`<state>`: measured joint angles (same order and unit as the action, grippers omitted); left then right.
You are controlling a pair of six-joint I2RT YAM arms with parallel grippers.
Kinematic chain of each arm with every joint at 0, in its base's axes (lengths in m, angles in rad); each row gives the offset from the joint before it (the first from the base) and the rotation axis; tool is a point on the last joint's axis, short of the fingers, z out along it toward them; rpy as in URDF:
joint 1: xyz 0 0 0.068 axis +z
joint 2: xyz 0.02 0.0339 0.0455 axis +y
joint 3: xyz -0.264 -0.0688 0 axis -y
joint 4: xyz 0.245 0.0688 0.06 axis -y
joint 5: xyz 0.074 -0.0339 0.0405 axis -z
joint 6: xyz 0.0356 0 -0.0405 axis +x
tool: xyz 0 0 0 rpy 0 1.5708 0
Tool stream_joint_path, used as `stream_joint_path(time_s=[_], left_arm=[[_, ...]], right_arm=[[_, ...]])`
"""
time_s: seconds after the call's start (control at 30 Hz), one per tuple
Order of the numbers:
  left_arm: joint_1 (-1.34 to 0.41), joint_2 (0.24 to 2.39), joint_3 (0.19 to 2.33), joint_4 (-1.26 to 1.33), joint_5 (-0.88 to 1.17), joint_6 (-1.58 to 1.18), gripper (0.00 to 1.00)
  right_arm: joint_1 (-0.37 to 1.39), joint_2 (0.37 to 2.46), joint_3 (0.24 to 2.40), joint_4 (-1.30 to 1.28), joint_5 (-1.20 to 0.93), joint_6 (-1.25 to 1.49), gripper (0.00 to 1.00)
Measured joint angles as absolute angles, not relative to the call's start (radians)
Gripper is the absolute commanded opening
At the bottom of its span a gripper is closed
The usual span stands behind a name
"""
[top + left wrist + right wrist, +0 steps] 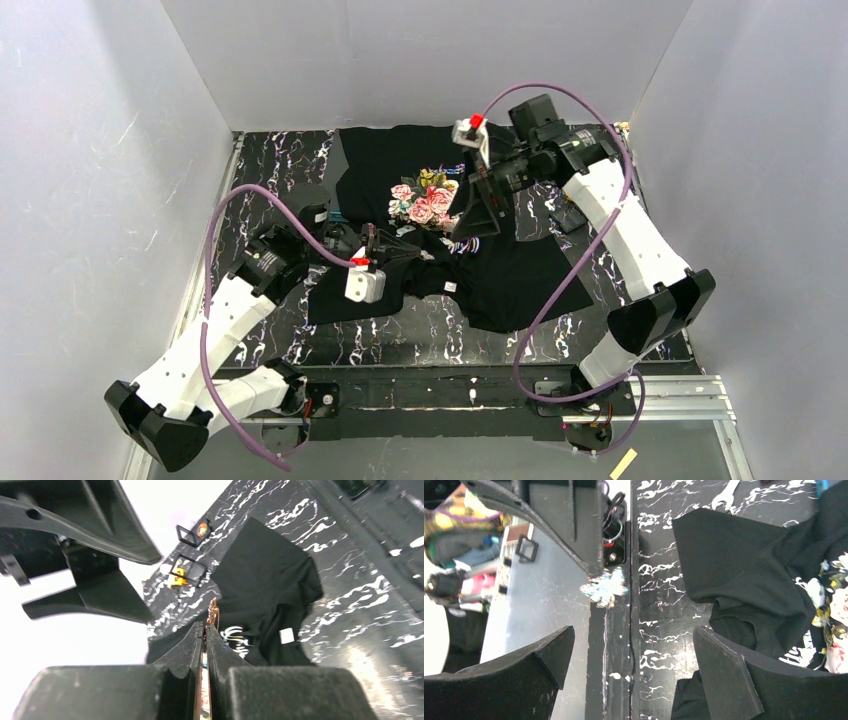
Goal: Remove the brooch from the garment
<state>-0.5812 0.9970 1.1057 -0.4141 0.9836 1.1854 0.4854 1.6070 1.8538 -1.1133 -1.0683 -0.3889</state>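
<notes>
- Left fingers (187, 652), pinched shut on small coppery metal brooch (213, 611), just above crumpled black rose-print T-shirt (520, 280).
- Right fingers (731, 675) spread wide, empty.
- Best lift slowly, checking no cloth follows.

In the right wrist view the frame's right edge cuts off the rose print of the large black T-shirt (744, 575). A finger of the right hand (633, 635) at lower right hides most of the shirt's white lettering, and the top edge cuts a silvery spanner (724, 495). The clutter at upper left is a blur. In the left wrist view a small coppery brooch (213, 611) stands at the tips of the left hand (205, 628), lower centre. It is too blurred to show its shape, and whether it touches the cloth cannot be told. In the overhead view it is a small pale spot at the left fingertips.
</notes>
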Motion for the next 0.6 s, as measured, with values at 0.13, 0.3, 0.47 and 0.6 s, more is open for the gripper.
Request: stream_joint_path(time_s=[0.13, 0.3, 0.47, 0.6], left_arm=[[-0.581, 1.026, 1.1, -0.373, 1.016, 1.359, 0.0], [-0.585, 1.03, 1.092, -0.349, 1.063, 1.504, 0.0], [-0.591, 1.03, 1.092, -0.344, 1.097, 1.588, 0.0], [-0.593, 1.031, 1.092, -0.344, 1.116, 1.635, 0.0]], right_arm=[[0.579, 1.627, 1.889, -1.203, -1.012, -0.512, 0.98], [0.634, 1.633, 1.918, -1.25, -0.955, -0.596, 0.98], [0.648, 1.634, 1.934, -1.266, -0.901, -0.666, 0.98], [0.677, 1.634, 1.935, -1.271, -0.872, -0.699, 0.98]])
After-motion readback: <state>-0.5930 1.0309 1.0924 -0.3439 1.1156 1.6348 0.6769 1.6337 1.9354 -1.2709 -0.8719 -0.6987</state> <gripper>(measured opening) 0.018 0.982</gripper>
